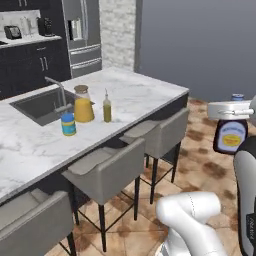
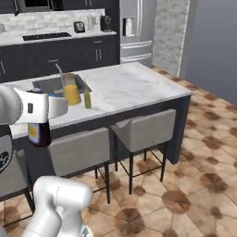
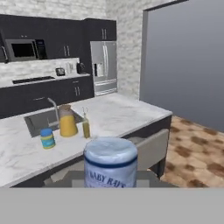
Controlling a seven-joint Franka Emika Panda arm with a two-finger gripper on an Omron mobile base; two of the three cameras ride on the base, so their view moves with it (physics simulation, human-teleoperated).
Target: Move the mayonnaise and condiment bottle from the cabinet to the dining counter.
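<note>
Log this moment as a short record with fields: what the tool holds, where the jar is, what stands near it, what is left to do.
tool: shut on the condiment bottle, carried in the air over the floor, off the dining counter
mayonnaise: upright on the dining counter, in front of the sink
near it: orange pitcher and a slim yellow-green bottle
seating: grey stools along the counter's near edge
left to do: set the bottle down on the counter

The dining counter (image 1: 140, 92) was white marble with grey veins. On it stood the mayonnaise (image 1: 68, 124), blue-lidded with a yellow body, beside an orange-yellow jug (image 1: 83, 104). The condiment bottle (image 1: 230, 136) was dark brown with a yellow-white label. Stools (image 1: 107, 172) were grey, floor tiles (image 1: 200, 165) mottled brown.
</note>
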